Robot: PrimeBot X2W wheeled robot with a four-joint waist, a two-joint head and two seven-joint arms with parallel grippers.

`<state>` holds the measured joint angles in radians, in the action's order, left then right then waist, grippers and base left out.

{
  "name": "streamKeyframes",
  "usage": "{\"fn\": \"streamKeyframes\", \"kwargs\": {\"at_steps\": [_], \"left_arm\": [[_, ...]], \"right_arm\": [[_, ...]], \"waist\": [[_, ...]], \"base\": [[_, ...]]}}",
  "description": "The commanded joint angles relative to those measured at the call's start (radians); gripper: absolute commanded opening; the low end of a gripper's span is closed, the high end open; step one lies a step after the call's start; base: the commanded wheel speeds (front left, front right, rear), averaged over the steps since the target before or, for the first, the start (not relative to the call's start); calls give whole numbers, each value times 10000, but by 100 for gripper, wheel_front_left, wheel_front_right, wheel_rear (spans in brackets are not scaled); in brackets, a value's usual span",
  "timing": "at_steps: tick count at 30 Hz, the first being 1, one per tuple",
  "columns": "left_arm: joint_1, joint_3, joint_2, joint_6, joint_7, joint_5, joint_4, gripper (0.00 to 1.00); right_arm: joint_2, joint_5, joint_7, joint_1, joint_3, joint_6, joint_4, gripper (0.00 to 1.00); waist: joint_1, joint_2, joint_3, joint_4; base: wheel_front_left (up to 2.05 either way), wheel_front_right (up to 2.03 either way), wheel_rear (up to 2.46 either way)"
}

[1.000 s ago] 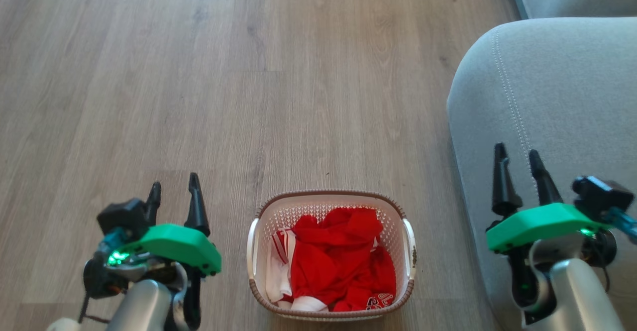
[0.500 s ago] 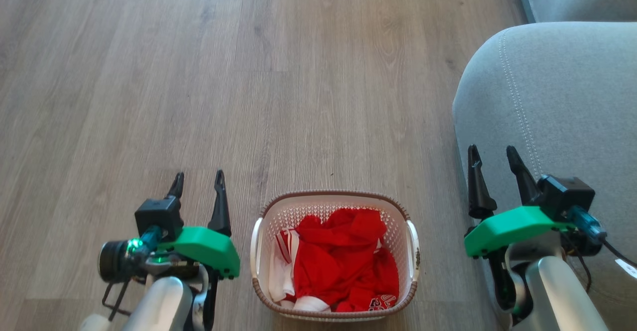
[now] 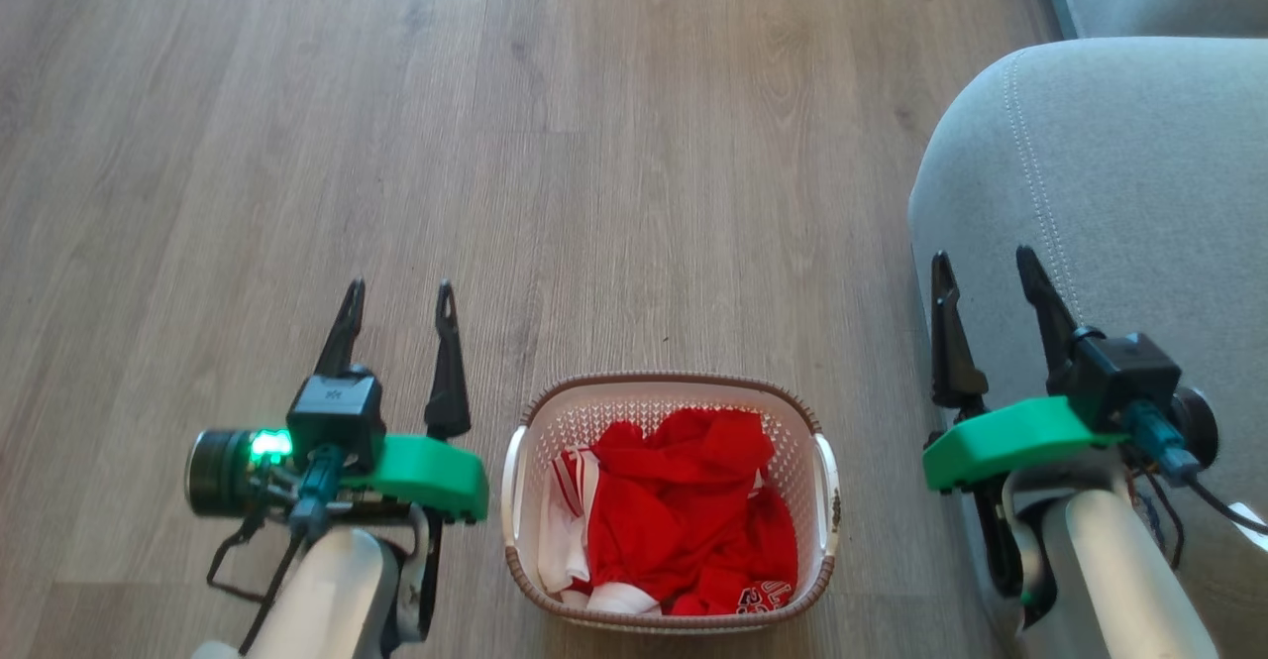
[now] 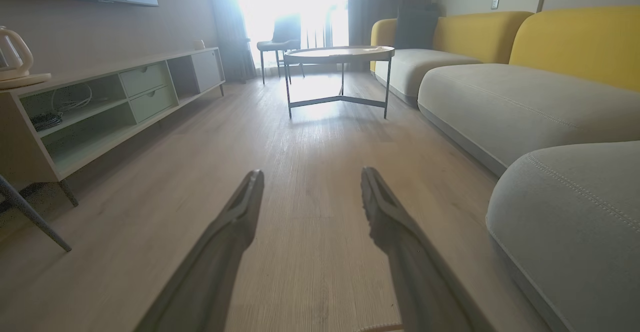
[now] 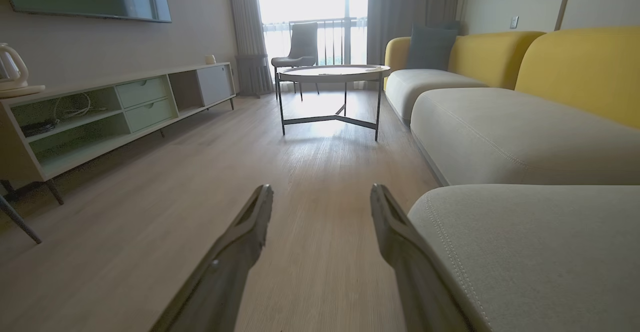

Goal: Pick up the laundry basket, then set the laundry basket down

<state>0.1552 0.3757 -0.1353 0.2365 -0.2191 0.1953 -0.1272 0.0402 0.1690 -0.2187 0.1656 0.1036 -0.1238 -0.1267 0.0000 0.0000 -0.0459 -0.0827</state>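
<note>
Left of the laundry basket [image 3: 669, 380], the left end effector [image 3: 400, 288] hangs with its two dark fingers spread apart and nothing between them, their tips reaching past the basket's far rim. Right of the basket, the right end effector [image 3: 981, 257] is likewise spread and empty, and it sits farther out from the basket than its partner. Between the two the basket stands untouched on the wooden floor [image 3: 594, 144], with red and white clothes [image 3: 684, 525] heaped inside and white handles [image 3: 827, 486] on its two side walls.

Both end effectors point forward along the basket's sides, not at the handles. As I judge it, they must turn inward and lower before closing, since a close from this pose would catch only air. The right arm is over the edge of the grey sofa [image 3: 1119, 173] to the basket's right. An inward swing could scrape the cushion or shove the basket sideways. If one side grips first, or higher, the basket could tip and spill the clothes. A pinch on the perforated wall may slip.
</note>
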Motion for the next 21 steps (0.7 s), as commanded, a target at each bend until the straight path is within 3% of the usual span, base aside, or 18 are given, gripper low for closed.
{"fn": "streamKeyframes", "kwargs": {"at_steps": [1,12,21], "left_arm": [[677,-351,-7,-12,-186,-440,554,100],[452,-594,315,-365,-427,-1298,233,100],[76,-1455,760,-1409,-427,-367,-340,100]], "right_arm": [[91,-207,-191,615,213,-65,517,100],[101,-869,-431,590,398,-69,564,100],[100,-551,-431,435,177,-69,-328,100]], "waist": [[0,0,-24,-15],[0,0,-21,41],[0,0,40,123]], "base": [[0,0,0],[0,0,0],[0,0,0]]}}
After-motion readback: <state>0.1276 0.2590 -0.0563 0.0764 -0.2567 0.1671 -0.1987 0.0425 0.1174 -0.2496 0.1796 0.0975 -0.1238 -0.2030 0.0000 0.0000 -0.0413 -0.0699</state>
